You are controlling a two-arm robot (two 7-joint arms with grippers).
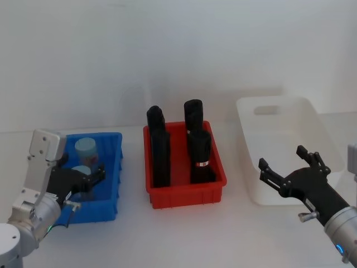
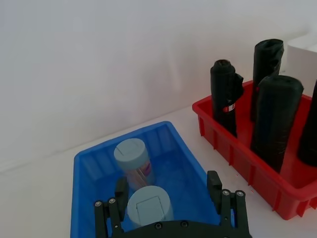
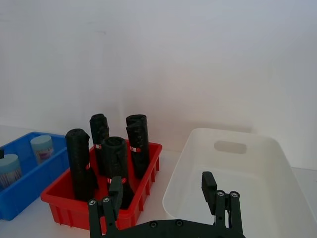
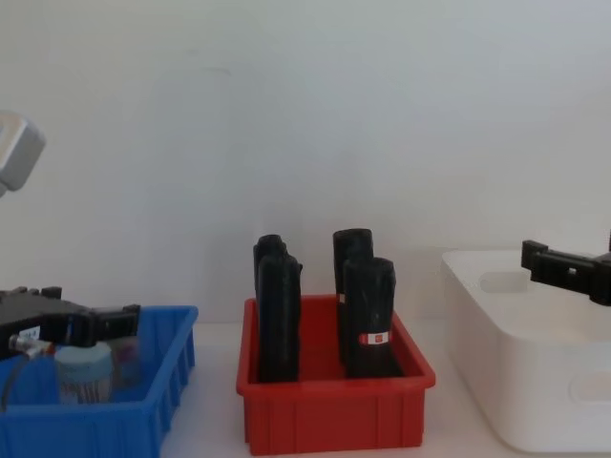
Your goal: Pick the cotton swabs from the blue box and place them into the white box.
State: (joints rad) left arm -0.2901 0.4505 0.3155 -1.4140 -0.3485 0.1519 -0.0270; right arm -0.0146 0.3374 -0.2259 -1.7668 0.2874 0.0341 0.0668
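While my left gripper point(image 2: 167, 183) hangs wide around the lower-left cotton swabs point(image 1: 81, 170), an off-centre squeeze could tip them over; right gripper point(image 1: 281, 157) hovers, spread, by the white box point(image 1: 279, 100).

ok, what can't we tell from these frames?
- Left wrist view: whether the left gripper touches the near cotton swab jar; the bottom edge cuts off the jar's body.
- Chest view: the white box floor, hidden by its own wall.
- Head view: the right gripper covers part of that floor.
- Far jar label: too small to read.
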